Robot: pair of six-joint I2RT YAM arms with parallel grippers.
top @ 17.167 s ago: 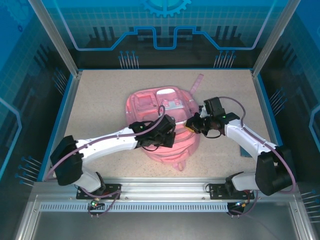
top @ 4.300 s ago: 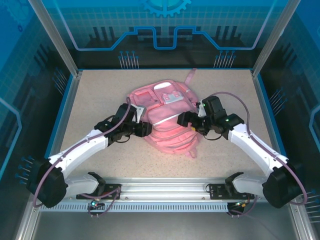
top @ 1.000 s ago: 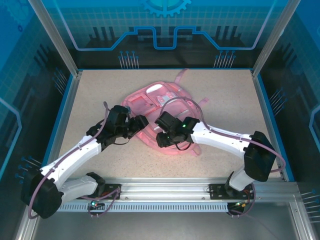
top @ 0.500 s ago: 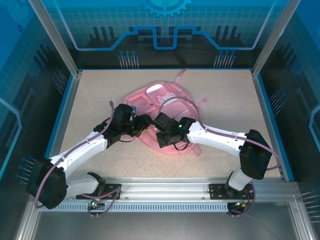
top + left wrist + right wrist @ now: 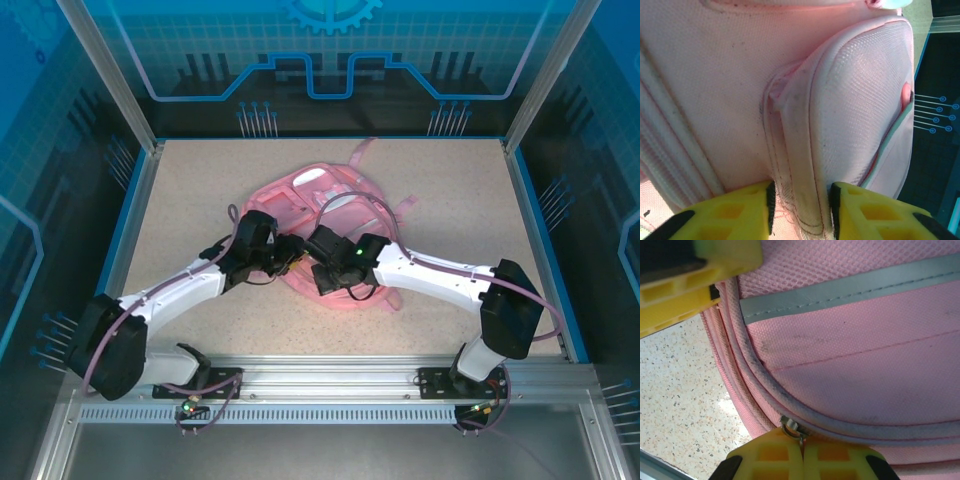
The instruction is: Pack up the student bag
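1. At the near side of the table (image 5: 200,190), the two arms are seen reaching inward from their bases, so that both grippers meet at the near edge of the student bag (image 5: 300,195).
2. The right gripper (image 5: 315,265) is set against the bag's near left rim. In its wrist view the right gripper (image 5: 802,447) is seen with its jaws pressed together, and a small metal zip pull (image 5: 789,428) is pinched at their tips, on the piped zip line of the student bag (image 5: 865,365).
3. Beyond those tips the pink panel is crossed by a grey reflective stripe (image 5: 850,290). The speckled table (image 5: 675,390) is exposed to the left of the bag's curved edge, and a yellow finger (image 5: 685,285) of the left gripper is seen just beside that edge.
4. The left gripper (image 5: 292,248) is placed just left of the right one, on the same near left rim. In its wrist view the left gripper (image 5: 801,192) is seen with its jaws drawn in on a raised seam fold, by which the narrow gap between the yellow fingers (image 5: 740,210) is filled.
5. Past the fold, the student bag (image 5: 715,75) is spread across the view, with a bulging mesh pocket (image 5: 860,100) lying to the right of the seam.
6. The bag is laid flat at the table's middle, and a pink strap (image 5: 360,152) is trailed from its far side.
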